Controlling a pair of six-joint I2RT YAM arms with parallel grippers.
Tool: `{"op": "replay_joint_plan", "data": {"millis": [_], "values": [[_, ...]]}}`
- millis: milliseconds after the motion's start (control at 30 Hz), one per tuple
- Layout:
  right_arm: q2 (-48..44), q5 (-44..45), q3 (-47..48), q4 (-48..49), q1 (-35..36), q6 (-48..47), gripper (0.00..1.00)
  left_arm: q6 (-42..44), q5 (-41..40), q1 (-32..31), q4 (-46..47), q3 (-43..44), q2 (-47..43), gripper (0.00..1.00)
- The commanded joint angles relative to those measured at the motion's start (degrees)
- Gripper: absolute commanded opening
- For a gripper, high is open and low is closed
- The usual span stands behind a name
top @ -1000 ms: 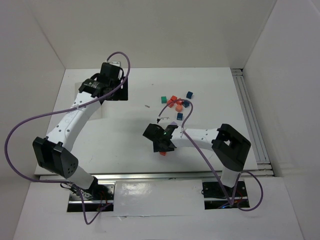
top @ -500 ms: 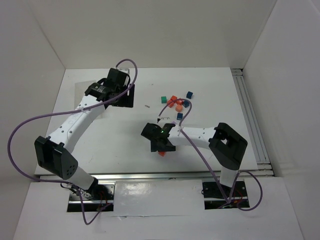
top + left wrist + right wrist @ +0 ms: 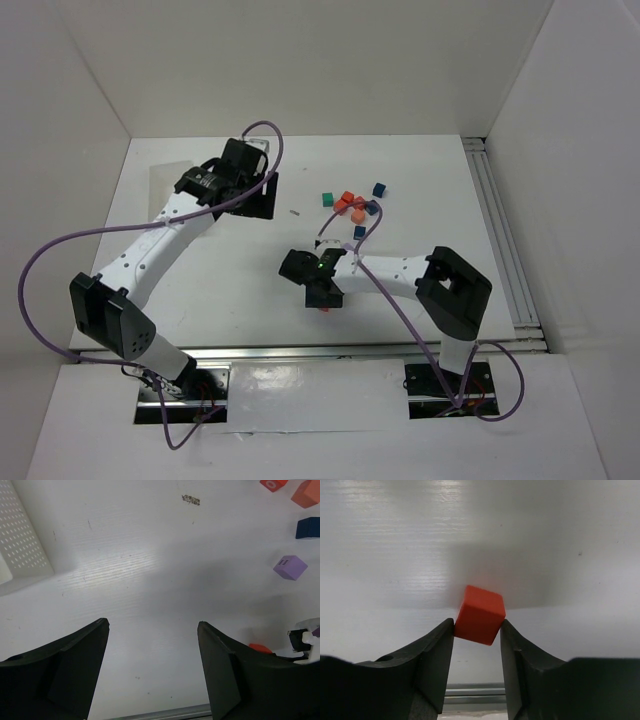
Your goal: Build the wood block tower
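Jaws of the right gripper clamp a tilted red block; the left gripper hangs spread wide above the counter.

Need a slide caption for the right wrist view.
Right gripper pinches a tilted red block by its lower edges, with the white table behind.

A white table stands boxed in by plain white panels: a back wall, a left wall and a right wall. A metal rail lines its near edge, a second rail its right edge (both pale aluminium). Soft, even light leaves a dull sheen on the ribbed tabletop.
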Motion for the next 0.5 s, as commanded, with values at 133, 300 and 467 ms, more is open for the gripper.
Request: {"op": "replay_joint_plan", "data": {"millis": [133,300,467], "values": [[2.07,1.5,3.56,-2.7,0.82,1.3,0.43,1.43,0.22,-0.63,-0.11,1.73,-2.32,0.84],[3.13,4.22,4.34,-2.7,0.82,-0.11,0.38,1.43,0.22,-0.63,-0.11,0.51,-3.37,0.84],[7.51,9.23,11.44,-4.72,-0.66,-7.3,0.35,1.95,1.89,0.15,-0.11,1.28,-2.23,0.84]]}}
